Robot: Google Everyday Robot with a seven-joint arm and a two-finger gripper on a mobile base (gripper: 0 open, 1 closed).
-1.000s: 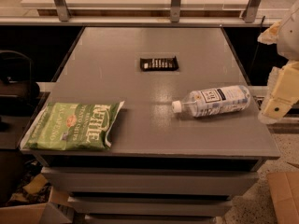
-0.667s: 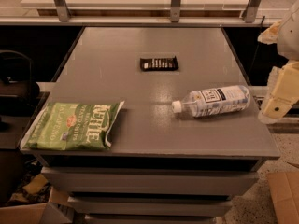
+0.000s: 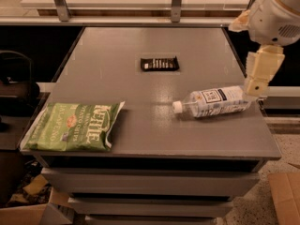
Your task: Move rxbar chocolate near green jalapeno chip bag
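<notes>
The rxbar chocolate (image 3: 160, 63) is a small flat black wrapper with white lettering, lying at the middle of the far half of the grey table (image 3: 140, 46). The green jalapeno chip bag (image 3: 75, 127) lies flat at the front left corner, its left end over the table's edge. My gripper (image 3: 260, 74) hangs from the white arm at the right edge of the table, above the base end of a water bottle. It is well to the right of the bar and holds nothing that I can see.
A clear water bottle (image 3: 213, 102) lies on its side at the right, cap pointing left. A rail with metal posts (image 3: 176, 3) runs behind the table. Cardboard boxes (image 3: 286, 196) sit on the floor at both lower corners.
My arm has moved a little left, further over the table's right edge. The bar, the bag and the bottle have not moved.
</notes>
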